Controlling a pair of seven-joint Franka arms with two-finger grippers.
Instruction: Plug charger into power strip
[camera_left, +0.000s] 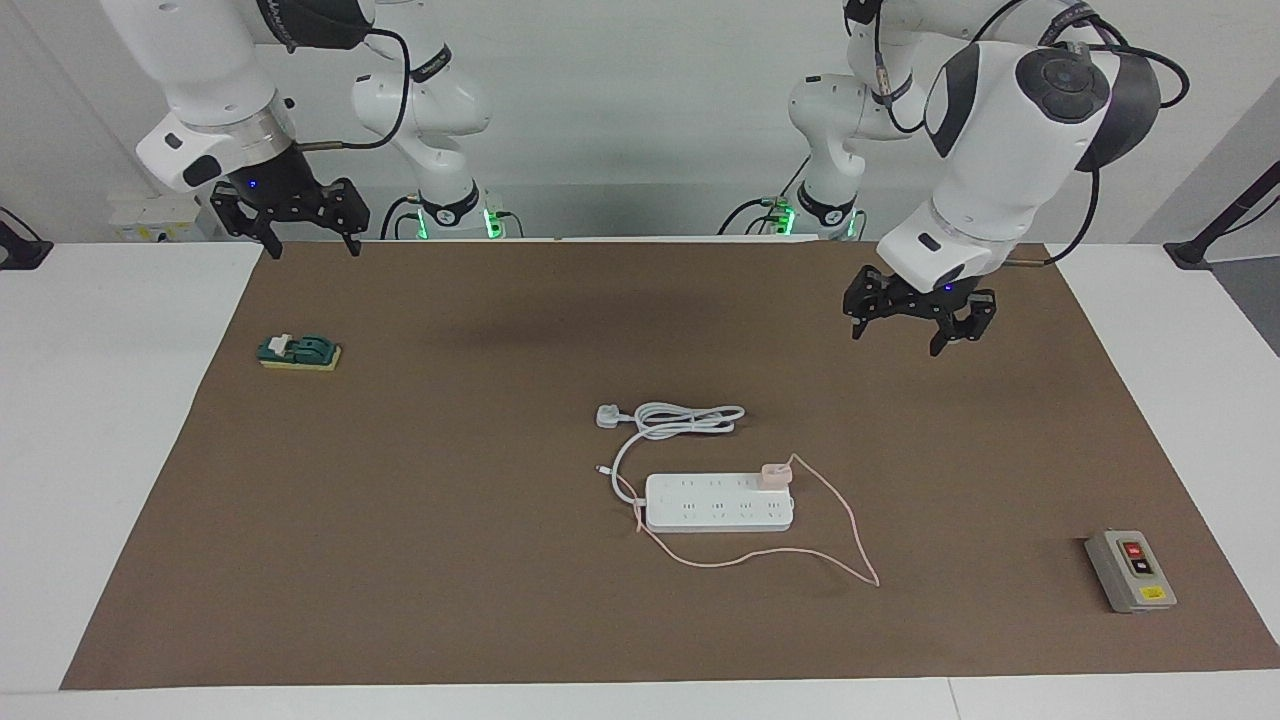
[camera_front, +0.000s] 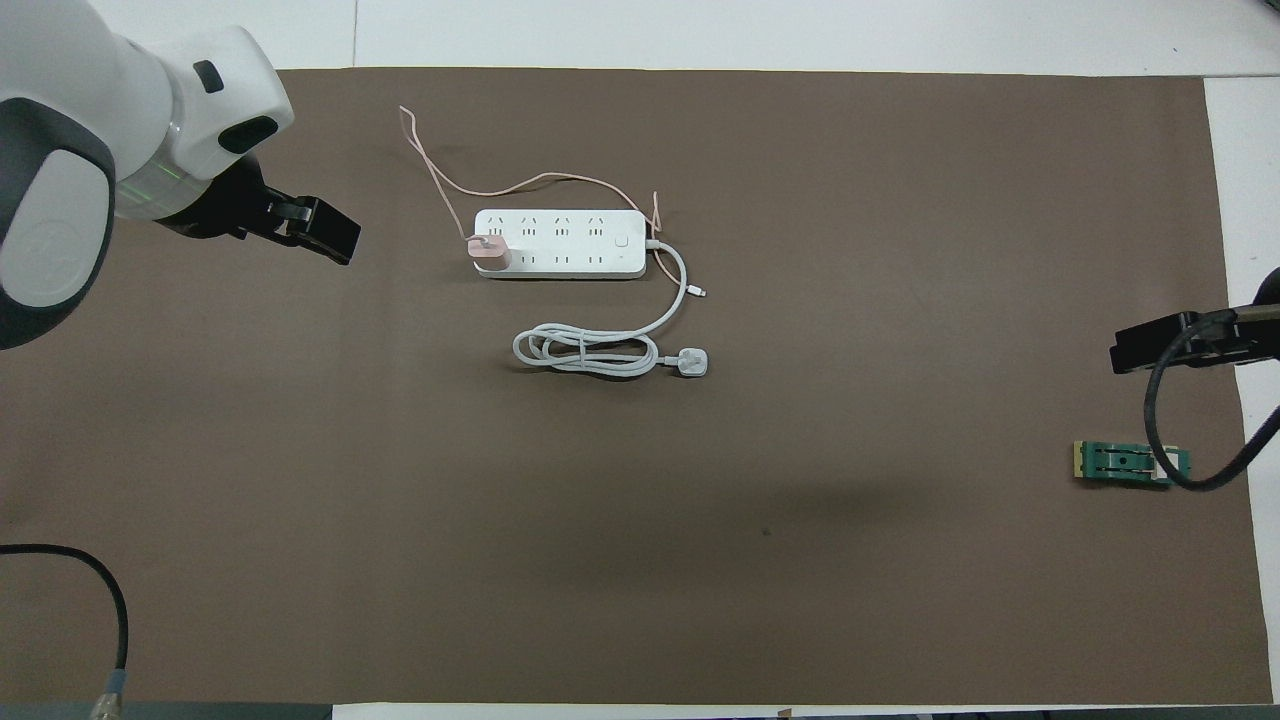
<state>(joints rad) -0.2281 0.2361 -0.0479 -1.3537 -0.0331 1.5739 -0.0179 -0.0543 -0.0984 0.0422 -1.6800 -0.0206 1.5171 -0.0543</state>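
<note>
The white power strip (camera_left: 719, 503) (camera_front: 560, 243) lies flat in the middle of the brown mat. The small pink charger (camera_left: 775, 472) (camera_front: 489, 252) stands in a socket at the strip's end toward the left arm, on the row nearer the robots. Its thin pink cable (camera_left: 850, 522) (camera_front: 520, 184) loops across the mat around the strip. My left gripper (camera_left: 918, 328) (camera_front: 318, 232) hangs open and empty, raised over bare mat toward the left arm's end, well away from the charger. My right gripper (camera_left: 306, 233) (camera_front: 1170, 345) is open and waits over the mat's edge at the right arm's end.
The strip's thick white cord (camera_left: 680, 420) (camera_front: 585, 352) lies coiled with its three-pin plug (camera_left: 608, 415) (camera_front: 692, 362), nearer the robots than the strip. A grey box with red and black buttons (camera_left: 1130, 571) sits toward the left arm's end. A green block (camera_left: 298, 352) (camera_front: 1130, 463) lies toward the right arm's end.
</note>
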